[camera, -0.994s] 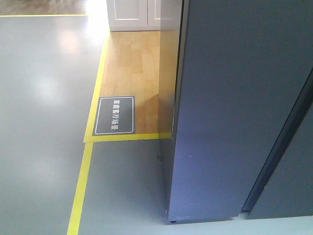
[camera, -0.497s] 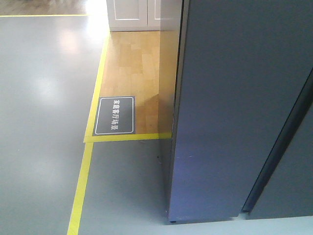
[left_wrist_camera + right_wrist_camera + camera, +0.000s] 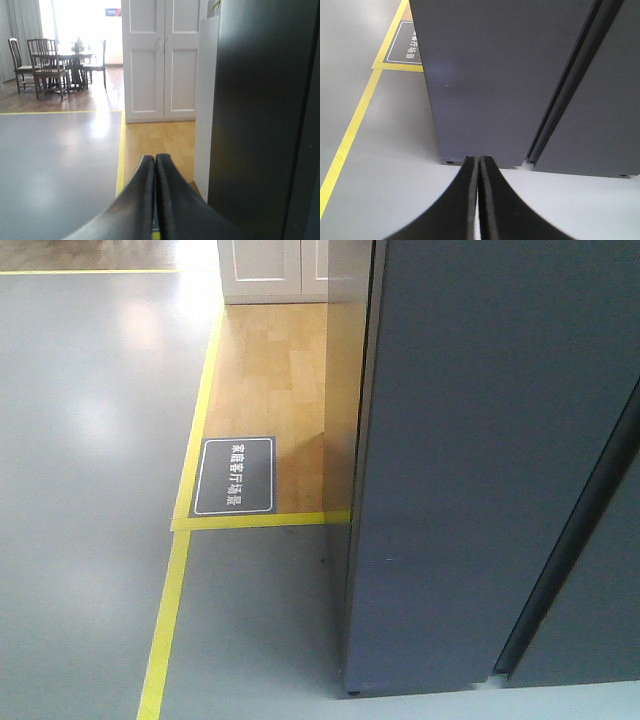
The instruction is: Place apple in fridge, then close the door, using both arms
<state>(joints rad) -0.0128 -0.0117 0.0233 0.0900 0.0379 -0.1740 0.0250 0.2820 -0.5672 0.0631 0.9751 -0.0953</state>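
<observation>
Nothing has moved since the earlier front views: the dark grey fridge [image 3: 470,440] stands shut, with its door [image 3: 600,610] flush.

Front view shows the fridge filling the right side, a black seam running between its two dark panels. Left of it lie grey floor [image 3: 80,490], a yellow tape line [image 3: 165,620], a dark floor sign [image 3: 233,476] and pale wood flooring. The left gripper [image 3: 155,162] has its black prongs pressed together, aimed past the fridge's side toward white cabinet doors [image 3: 160,60] and distant dining chairs [image 3: 42,65]. The right gripper [image 3: 478,162] is likewise pressed together, empty, pointing at the fridge's base. The apple is not visible in any view.
</observation>
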